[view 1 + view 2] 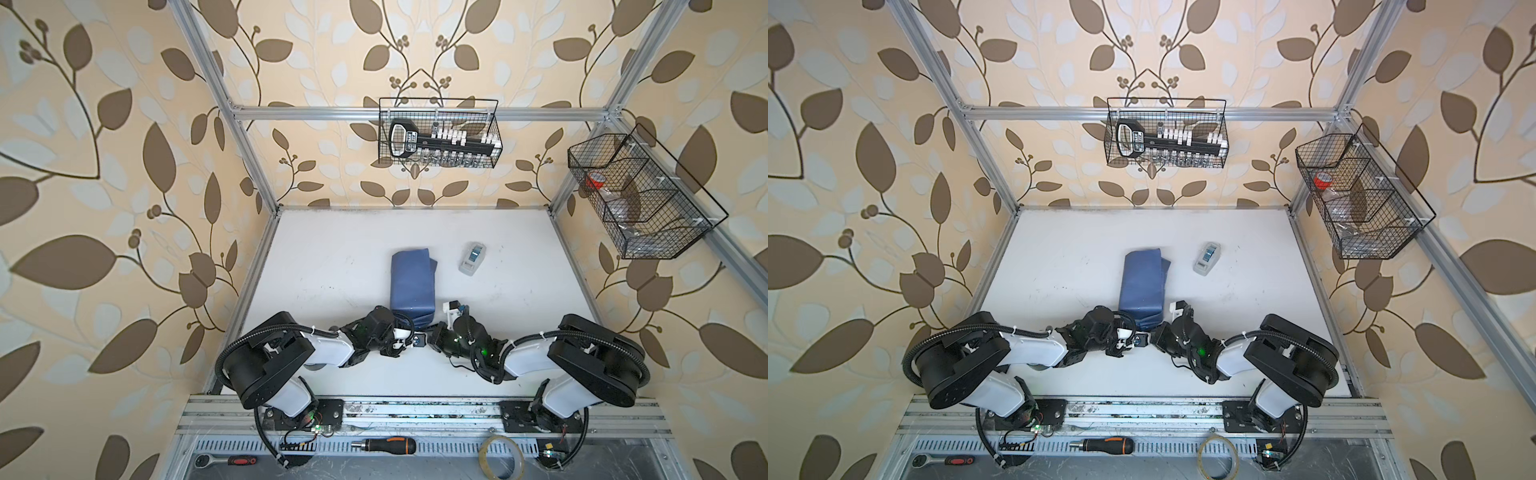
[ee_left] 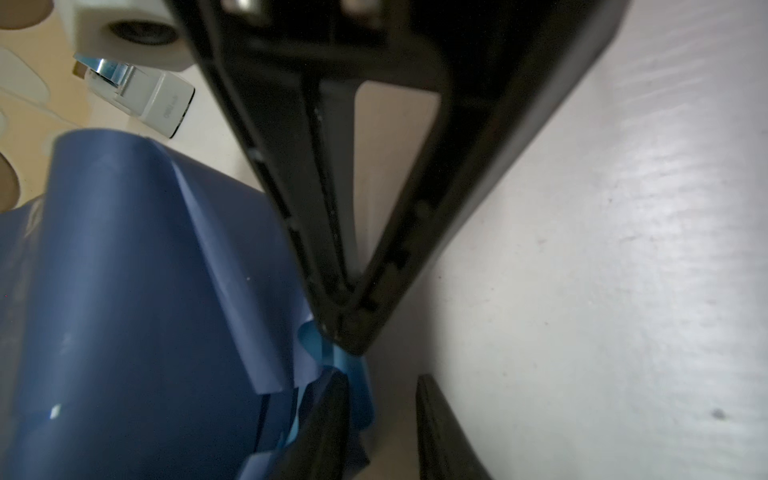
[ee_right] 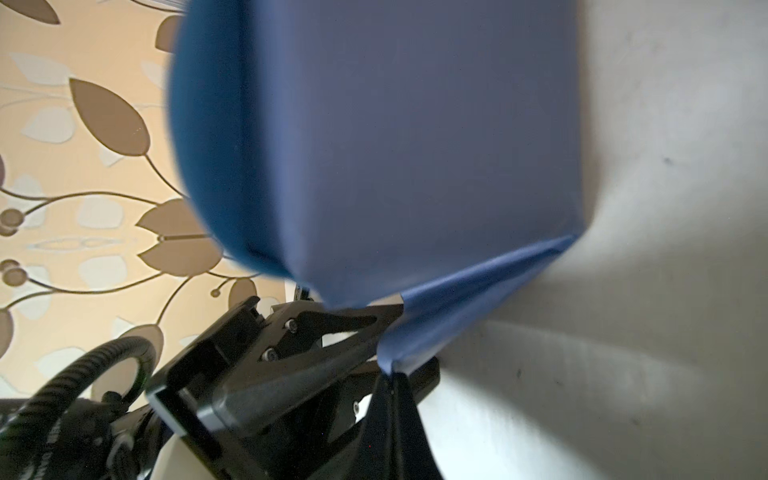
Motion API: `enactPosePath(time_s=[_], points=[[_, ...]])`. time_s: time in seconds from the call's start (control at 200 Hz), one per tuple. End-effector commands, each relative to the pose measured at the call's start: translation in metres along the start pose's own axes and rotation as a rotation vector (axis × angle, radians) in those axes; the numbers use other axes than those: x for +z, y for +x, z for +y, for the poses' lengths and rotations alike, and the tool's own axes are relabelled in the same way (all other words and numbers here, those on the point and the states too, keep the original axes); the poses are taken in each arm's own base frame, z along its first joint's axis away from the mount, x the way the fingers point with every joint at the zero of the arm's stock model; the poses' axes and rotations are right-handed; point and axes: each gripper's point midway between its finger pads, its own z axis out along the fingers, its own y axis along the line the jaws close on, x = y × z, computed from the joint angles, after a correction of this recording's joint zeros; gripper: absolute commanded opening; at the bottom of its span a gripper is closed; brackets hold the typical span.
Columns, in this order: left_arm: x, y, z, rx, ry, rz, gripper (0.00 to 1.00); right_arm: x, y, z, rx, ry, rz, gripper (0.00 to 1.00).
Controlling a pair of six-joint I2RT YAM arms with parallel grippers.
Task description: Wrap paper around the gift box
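The gift box is hidden inside the paper (image 1: pixel 411 278), which is folded round it into a long dusky-blue package on the white table (image 1: pixel 332 257). At the package's near end, my right gripper (image 3: pixel 395 376) is shut on the tip of a pointed paper flap (image 3: pixel 469 299). The left wrist view shows the same closed fingers (image 2: pixel 347 336) pinching light-blue paper. My left gripper (image 2: pixel 382 419) sits right beside them with its jaws apart; a light-blue fold (image 2: pixel 357 395) lies against one finger (image 2: pixel 324 428). In both top views the two grippers (image 1: pixel 415 338) (image 1: pixel 434 332) meet at that end.
A small grey tape dispenser (image 1: pixel 472 258) stands on the table to the right of the package. Two wire baskets (image 1: pixel 440 133) (image 1: pixel 640 195) hang on the back and right frame. A screwdriver (image 1: pixel 384 445), a ratchet (image 1: pixel 224 460) and a tape roll (image 1: pixel 500 457) lie by the front rail.
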Motion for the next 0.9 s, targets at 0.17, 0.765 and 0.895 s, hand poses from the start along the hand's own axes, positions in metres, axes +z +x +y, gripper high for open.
enactPosePath(time_s=[0.17, 0.765, 0.895], points=[[0.001, -0.011, 0.018, 0.061, -0.052, -0.031, 0.20, -0.003, 0.002, -0.001, 0.029, -0.015, 0.006, 0.00], [0.003, -0.011, 0.025, 0.009, -0.045, 0.015, 0.00, -0.013, -0.008, -0.003, 0.007, -0.006, -0.029, 0.10], [0.002, -0.012, 0.026, 0.003, -0.047, 0.012, 0.00, -0.026, -0.017, -0.007, -0.025, 0.018, -0.058, 0.22]])
